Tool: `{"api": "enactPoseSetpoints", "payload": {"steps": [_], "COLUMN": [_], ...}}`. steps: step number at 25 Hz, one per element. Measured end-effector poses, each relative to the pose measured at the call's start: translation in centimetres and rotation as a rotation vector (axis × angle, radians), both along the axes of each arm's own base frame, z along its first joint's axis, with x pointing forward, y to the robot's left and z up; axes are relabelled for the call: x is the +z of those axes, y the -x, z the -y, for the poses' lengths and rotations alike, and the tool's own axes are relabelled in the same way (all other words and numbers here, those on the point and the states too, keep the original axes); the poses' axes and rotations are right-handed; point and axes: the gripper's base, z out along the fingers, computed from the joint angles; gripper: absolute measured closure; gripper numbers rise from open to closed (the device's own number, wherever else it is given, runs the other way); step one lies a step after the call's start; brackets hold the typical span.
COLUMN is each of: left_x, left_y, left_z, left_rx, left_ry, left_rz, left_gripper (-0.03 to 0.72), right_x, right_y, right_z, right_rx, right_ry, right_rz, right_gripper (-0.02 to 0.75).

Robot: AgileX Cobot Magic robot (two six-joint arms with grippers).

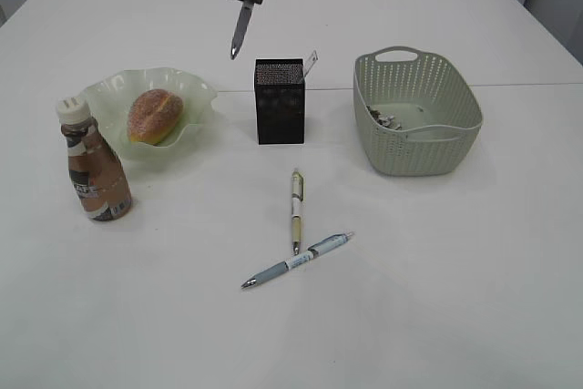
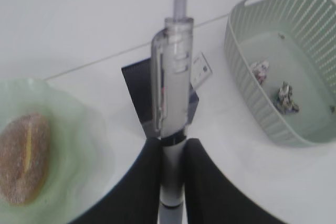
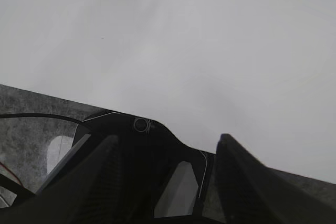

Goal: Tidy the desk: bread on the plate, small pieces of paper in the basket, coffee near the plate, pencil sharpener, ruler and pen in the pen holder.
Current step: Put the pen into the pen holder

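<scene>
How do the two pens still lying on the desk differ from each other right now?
The cream-barrelled pen lies nearly straight along the view, towards the pen holder; the blue-grey pen lies on a slant. The cream one looks pale yellow and white, the blue-grey one white with a grey-blue grip. The cream pen sits nearer the holder; the blue-grey pen is nearer the front edge. Both rest flat on the desk, ungripped, and they meet or almost meet at the cream pen's lower end.
</scene>
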Motion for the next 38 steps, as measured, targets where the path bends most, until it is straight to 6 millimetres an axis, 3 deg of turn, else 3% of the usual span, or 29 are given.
{"api": "enactPoseSetpoints", "payload": {"steps": [7, 16, 22, 29, 38], "left_x": [-1.1, -4.5, -5.6, -5.6, -7.7], "left_y": [-1.1, -1.0, -0.7, -1.8, -4.0], "left_z": [0.9, 2.2, 2.5, 1.2, -0.9], "left_rx": [-0.027, -0.154, -0.250, -0.255, -0.205], "left_ry": [0.118, 0.277, 0.384, 0.423, 0.402], "left_rz": [0.187, 0.361, 0.520, 0.613, 0.606], "left_gripper": [0.624, 0.624, 0.624, 0.624, 0.624], "right_x": [0.0, 0.0, 0.0, 0.0, 0.0], "right_y": [-0.1, -0.1, -0.1, -0.1, -0.2], "right_z": [0.2, 0.2, 0.3, 0.3, 0.3], "right_rx": [-0.003, -0.003, -0.004, -0.004, -0.005], "right_ry": [0.024, 0.025, 0.033, 0.033, 0.040], "right_rz": [0.010, 0.011, 0.014, 0.014, 0.017], "right_gripper": [0.290, 0.290, 0.290, 0.290, 0.290]}}
